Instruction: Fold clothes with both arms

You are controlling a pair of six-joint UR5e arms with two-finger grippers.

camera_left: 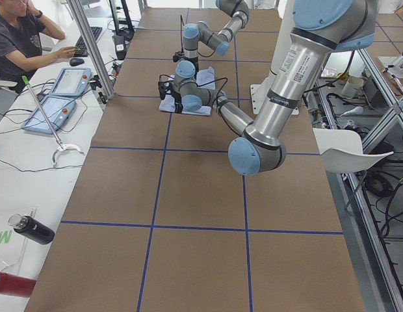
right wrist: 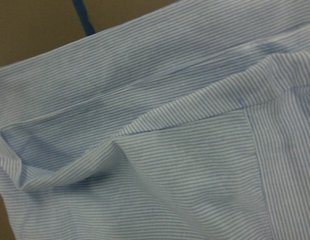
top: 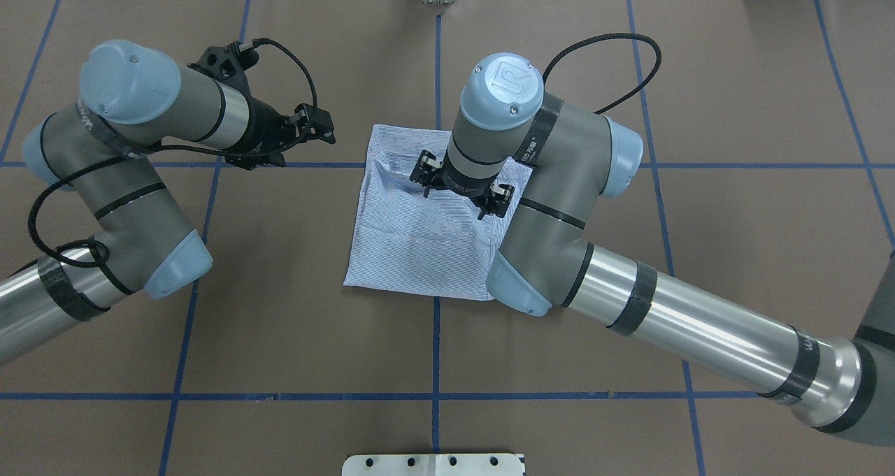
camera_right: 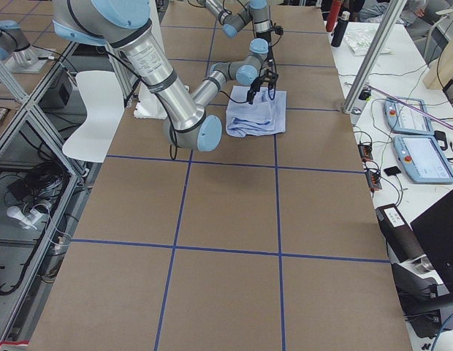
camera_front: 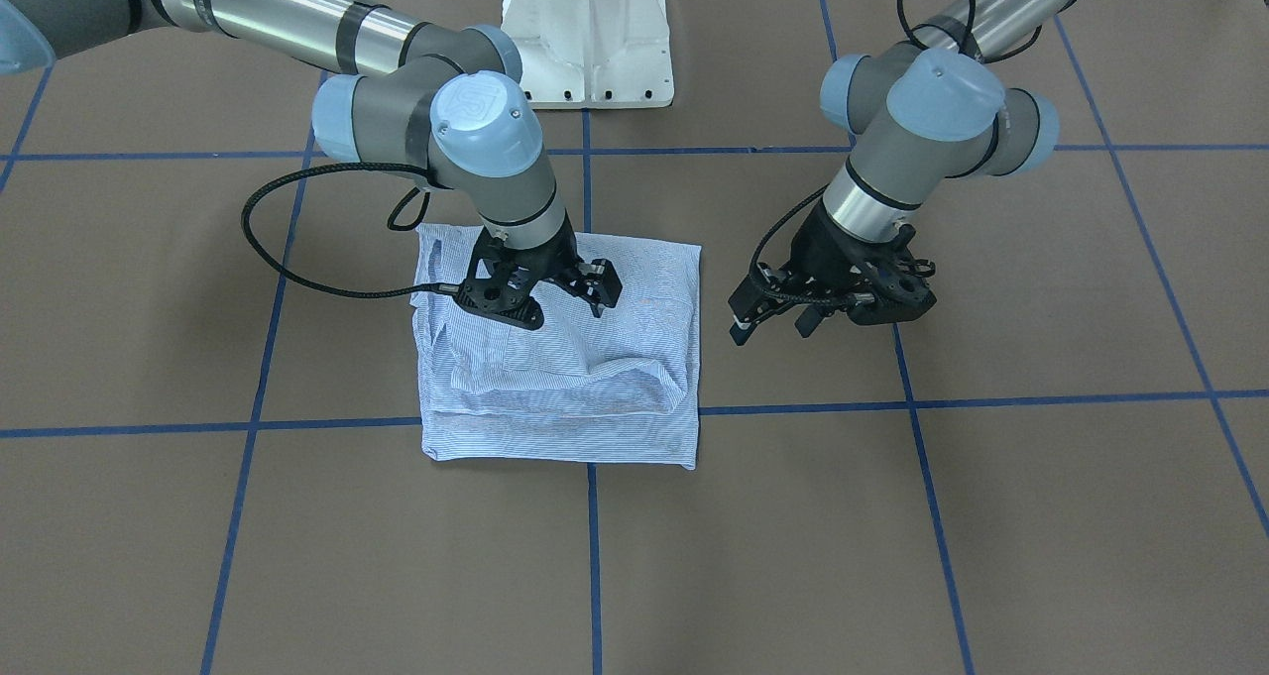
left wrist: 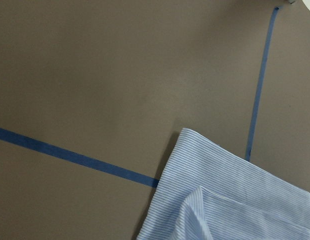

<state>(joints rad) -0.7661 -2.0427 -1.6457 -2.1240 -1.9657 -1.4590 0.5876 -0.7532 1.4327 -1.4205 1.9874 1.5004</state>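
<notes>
Brown matte table, crossed by thin blue tape lines into large squares, fills the front-facing view, with a white pedestal base at the top centre. Left of centre lies the shirt, thin pale blue cloth with fine white stripes. It is folded into a roughly square, layered packet over a tape crossing, and a soft puffed ridge runs across its lower half. The right wrist view shows a flat rectangular chest pocket beside a raised crease.

The right gripper, black and angular, hangs over the packet's upper part with its 2 fingers spread wide. It is not in contact with the cloth. The left gripper is over bare table to the right of the shirt, clear of it, with its 2 fingers apart and nothing held.
</notes>
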